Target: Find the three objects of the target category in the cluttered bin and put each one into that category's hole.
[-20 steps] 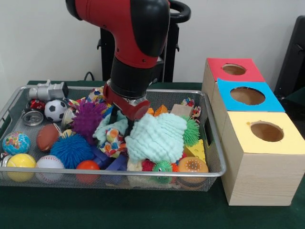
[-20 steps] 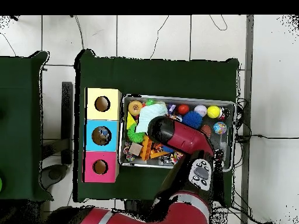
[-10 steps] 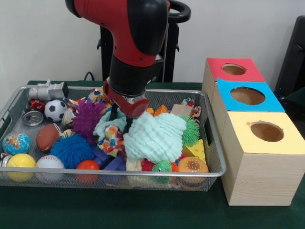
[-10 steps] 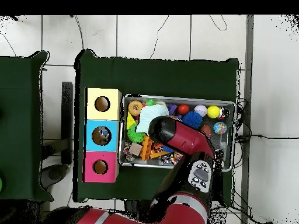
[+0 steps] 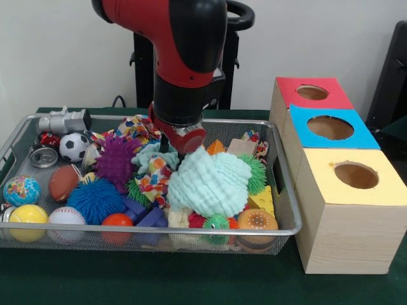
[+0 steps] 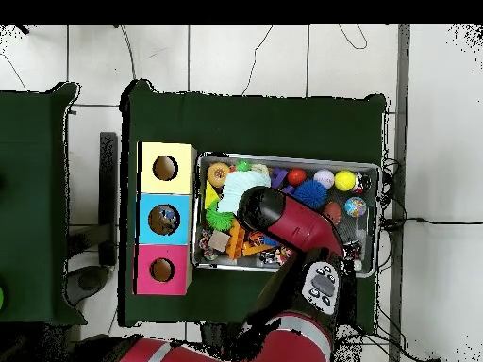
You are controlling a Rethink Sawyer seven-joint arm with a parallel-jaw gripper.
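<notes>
Tool (image 5: 173, 149) shifted right, grip state unclear, mint cloth (image 5: 208, 181) bunched, no clear axis

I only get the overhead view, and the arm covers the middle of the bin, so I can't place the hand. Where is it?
Observer: In the front view the hand is low in the bin, at the top edge of the mint-green cloth.
Operator: Is it gripping that cloth?
Observer: I cannot tell. The cloth lies bunched on top of the other toys, right under the wrist.
Operator: What else is under the arm?
Observer: A purple spiky ball, with a patterned cloth between it and the mint-green one.
</notes>
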